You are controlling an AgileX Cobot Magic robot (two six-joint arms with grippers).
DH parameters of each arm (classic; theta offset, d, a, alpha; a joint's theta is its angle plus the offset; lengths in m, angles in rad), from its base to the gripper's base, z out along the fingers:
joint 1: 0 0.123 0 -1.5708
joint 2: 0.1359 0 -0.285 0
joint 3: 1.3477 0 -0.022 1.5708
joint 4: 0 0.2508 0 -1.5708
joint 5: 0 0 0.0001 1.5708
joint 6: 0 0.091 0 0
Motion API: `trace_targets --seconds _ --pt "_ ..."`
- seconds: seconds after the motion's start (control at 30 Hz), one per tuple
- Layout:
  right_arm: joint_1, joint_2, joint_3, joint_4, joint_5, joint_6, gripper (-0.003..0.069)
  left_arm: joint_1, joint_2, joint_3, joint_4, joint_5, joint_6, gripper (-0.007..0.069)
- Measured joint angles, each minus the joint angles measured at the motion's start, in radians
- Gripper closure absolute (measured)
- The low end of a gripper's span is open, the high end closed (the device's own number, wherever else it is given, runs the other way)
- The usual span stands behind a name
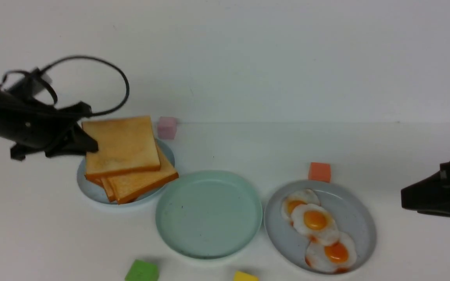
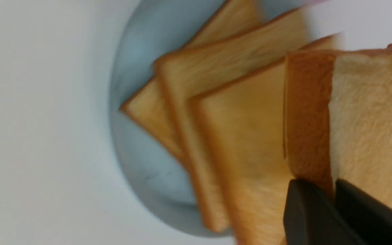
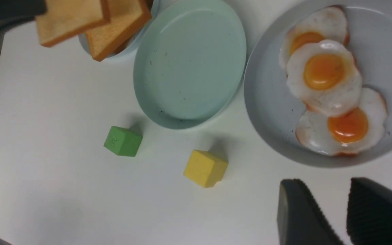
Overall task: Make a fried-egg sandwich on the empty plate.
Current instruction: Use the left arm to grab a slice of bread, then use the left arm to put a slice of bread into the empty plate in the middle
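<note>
Front view shows you the left gripper (image 1: 91,146) pinched on the crust edge of 1 toast (image 1: 121,144), likely so the flat, porous square can clear the stack (image 1: 143,181). Your right gripper (image 3: 347,211) hangs parted, holding nothing, near 3 glossy eggs (image 1: 315,220). Between both piles lies the plate (image 1: 209,214), smooth mint and shallow-rimmed, with nothing built on it yet.
</note>
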Motion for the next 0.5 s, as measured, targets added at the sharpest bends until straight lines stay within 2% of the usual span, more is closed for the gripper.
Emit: trace_targets --seconds 0.17,0.23,0.37,0.5 --pt "0.000 0.000 0.000 0.000 0.001 0.000 0.0417 -0.030 -0.066 0.000 -0.065 0.107 0.097 0.0577" --pt "0.000 0.000 0.000 0.000 0.001 0.000 0.0417 -0.100 -0.063 0.000 -0.087 0.144 0.155 0.0577" --pt "0.000 0.000 0.000 0.000 0.001 0.000 0.0417 -0.253 0.001 0.000 -0.098 0.123 0.190 0.0577" --pt "0.000 0.000 0.000 0.000 0.001 0.000 0.0417 -0.324 0.077 0.000 -0.082 0.058 0.183 0.0577"
